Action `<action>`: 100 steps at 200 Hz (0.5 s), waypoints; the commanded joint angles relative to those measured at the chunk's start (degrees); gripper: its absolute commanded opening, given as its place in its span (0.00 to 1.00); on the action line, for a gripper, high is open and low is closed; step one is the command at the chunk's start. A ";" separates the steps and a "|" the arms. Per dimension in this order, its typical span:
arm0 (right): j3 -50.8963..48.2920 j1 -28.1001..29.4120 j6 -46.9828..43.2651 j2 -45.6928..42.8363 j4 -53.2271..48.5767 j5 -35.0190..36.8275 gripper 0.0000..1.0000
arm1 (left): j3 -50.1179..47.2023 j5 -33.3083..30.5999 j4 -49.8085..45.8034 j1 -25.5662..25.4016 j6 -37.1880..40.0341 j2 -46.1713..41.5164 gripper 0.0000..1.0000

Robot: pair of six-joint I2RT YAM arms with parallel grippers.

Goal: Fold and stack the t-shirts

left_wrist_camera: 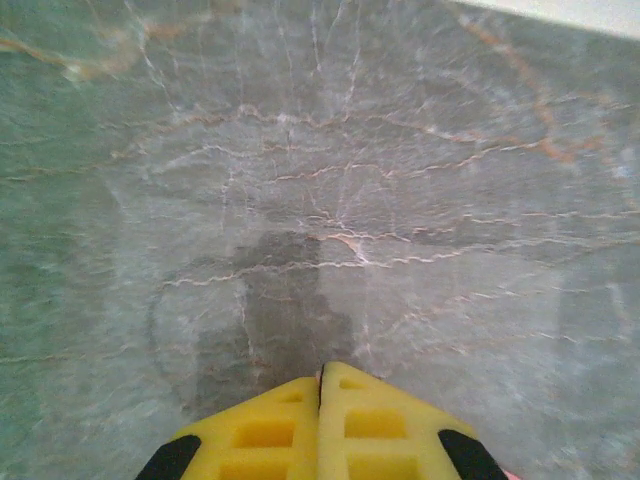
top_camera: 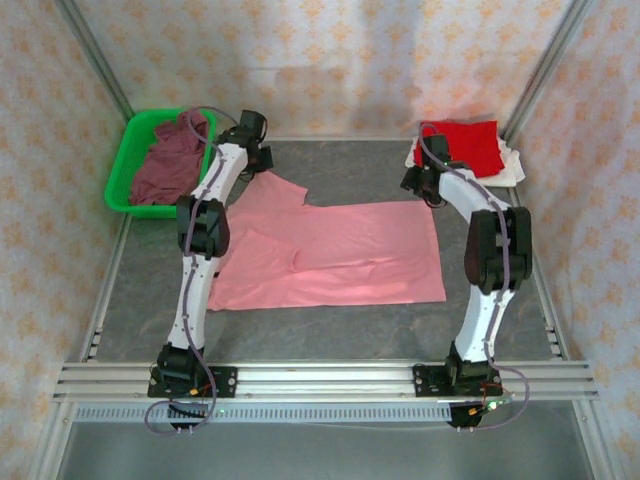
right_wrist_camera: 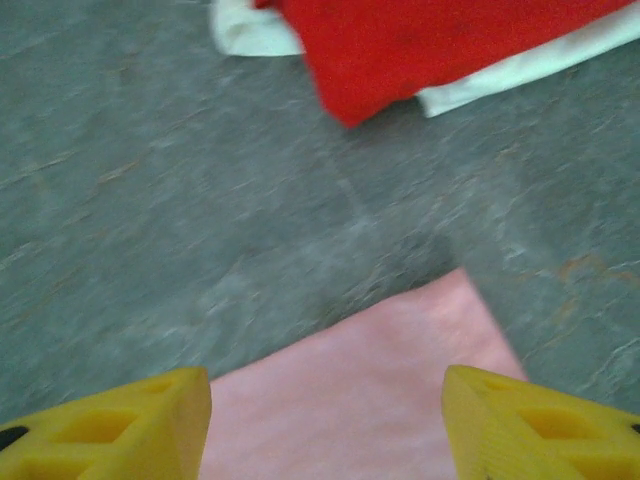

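Note:
The light pink t-shirt (top_camera: 340, 255) lies spread flat mid-table, one sleeve pointing to the far left. My left gripper (top_camera: 260, 163) sits at that sleeve's far tip. In the left wrist view its yellow fingers (left_wrist_camera: 322, 372) are pressed together, with only grey table at the tips. My right gripper (top_camera: 426, 192) hovers open over the shirt's far right corner (right_wrist_camera: 370, 400), jaws wide apart (right_wrist_camera: 325, 385). The bright red t-shirt (top_camera: 462, 145) (right_wrist_camera: 430, 40) lies folded on the white one (top_camera: 511, 166) (right_wrist_camera: 250, 30) at the far right. The dusty maroon t-shirt (top_camera: 165, 165) is crumpled in the basket.
A green plastic basket (top_camera: 122, 170) stands at the far left corner. Patterned walls and metal posts enclose the grey marbled table (top_camera: 330, 330). An aluminium rail (top_camera: 320, 378) with both arm bases runs along the near edge.

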 commanded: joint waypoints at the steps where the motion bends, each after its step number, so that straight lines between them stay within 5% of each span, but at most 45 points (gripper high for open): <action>1: 5.03 -0.26 -0.85 3.77 -8.55 6.74 0.62 | -3.81 0.28 4.11 -0.55 -0.23 -6.81 0.00; 100: 14.56 -1.06 -0.72 15.35 -13.05 3.99 0.47 | -7.62 2.02 5.50 -0.59 -0.74 -9.22 0.00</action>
